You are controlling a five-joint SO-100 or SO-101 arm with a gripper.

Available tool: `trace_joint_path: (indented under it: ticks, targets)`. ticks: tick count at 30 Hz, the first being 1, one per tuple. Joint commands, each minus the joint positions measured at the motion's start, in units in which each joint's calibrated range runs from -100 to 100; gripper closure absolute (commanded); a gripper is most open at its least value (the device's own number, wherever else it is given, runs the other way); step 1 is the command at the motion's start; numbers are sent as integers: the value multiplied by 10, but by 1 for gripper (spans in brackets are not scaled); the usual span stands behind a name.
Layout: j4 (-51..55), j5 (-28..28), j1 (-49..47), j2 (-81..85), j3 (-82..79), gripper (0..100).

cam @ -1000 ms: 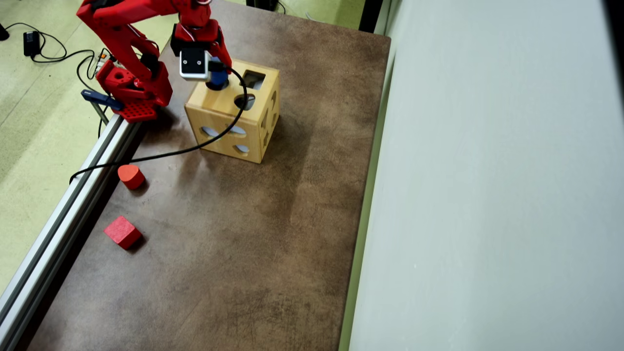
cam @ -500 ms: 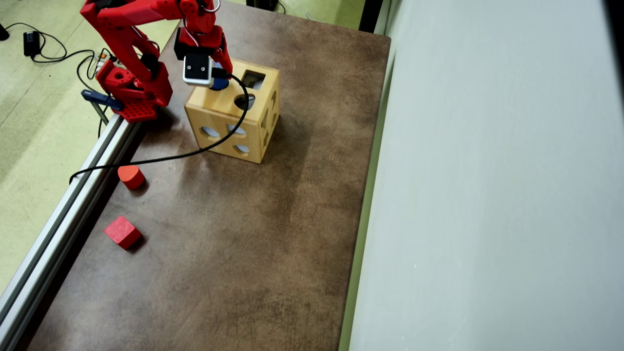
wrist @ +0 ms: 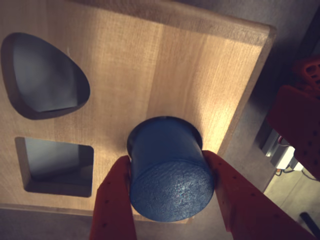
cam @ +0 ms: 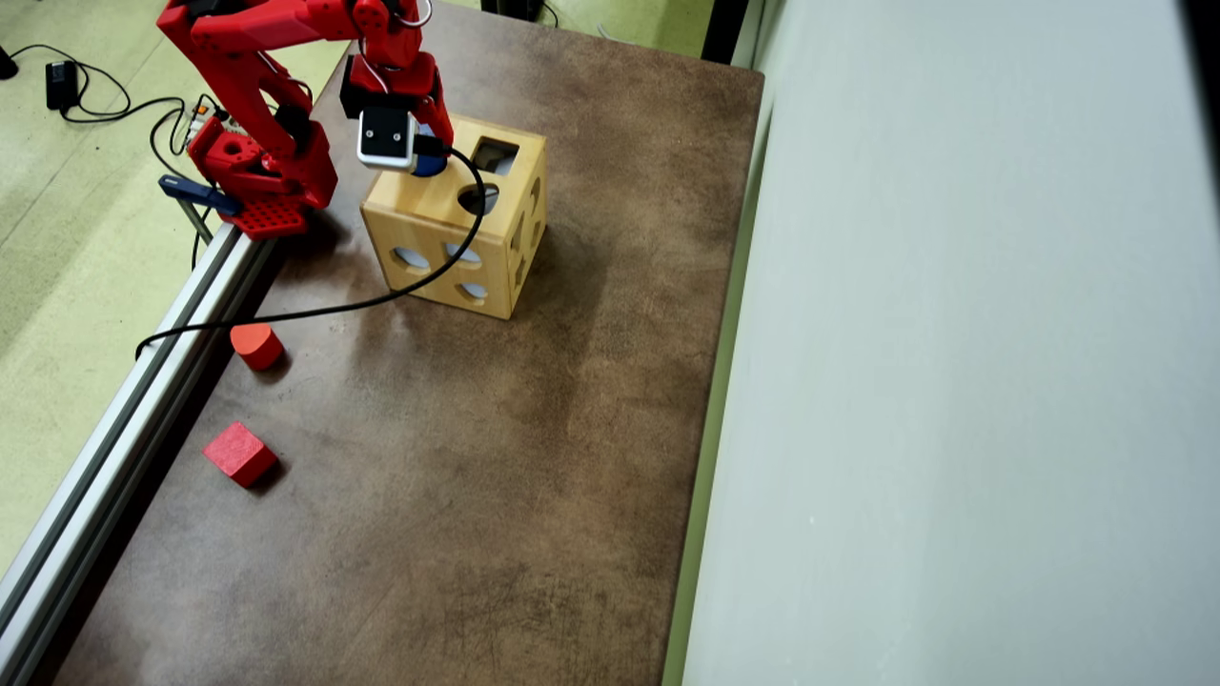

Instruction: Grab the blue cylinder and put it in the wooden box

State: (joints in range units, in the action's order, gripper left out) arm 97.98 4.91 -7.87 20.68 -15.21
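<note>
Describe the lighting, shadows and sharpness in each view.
Wrist view: dim and warm, a bright patch on the light wooden box behind the blue cylinder; the red pincer fingers look soft at the bottom edge. Overhead view: even, sharp light; the box throws a soft shadow rightward on the brown table; no glare.

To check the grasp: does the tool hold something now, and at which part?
Yes. The tool holds the cylinder by its curved sides, near the flat end facing the wrist camera, over the box.
</note>
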Motion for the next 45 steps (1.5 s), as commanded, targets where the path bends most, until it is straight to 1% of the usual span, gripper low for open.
trace_joint_path:
  ticks: [1,5,11,14,22,26,29,32,35,36,39,42,45]
  targets:
    - [2,1,13,3,4,90]
    - [2,1,10,2,4,89]
    - [2,1,4,2,0,76]
    - [2,1,4,5,-8,71]
    - [2,1,3,14,-2,70]
    - [2,-3,4,87,37,70]
    - [2,-4,12,145,100,75]
    - [2,-5,21,184,142,87]
    - [2,-22,52,228,161,98]
    - [2,-28,65,247,159,99]
    - [2,-34,94,334,154,98]
    - [2,-35,98,428,153,98]
    - [4,-35,98,479,151,98]
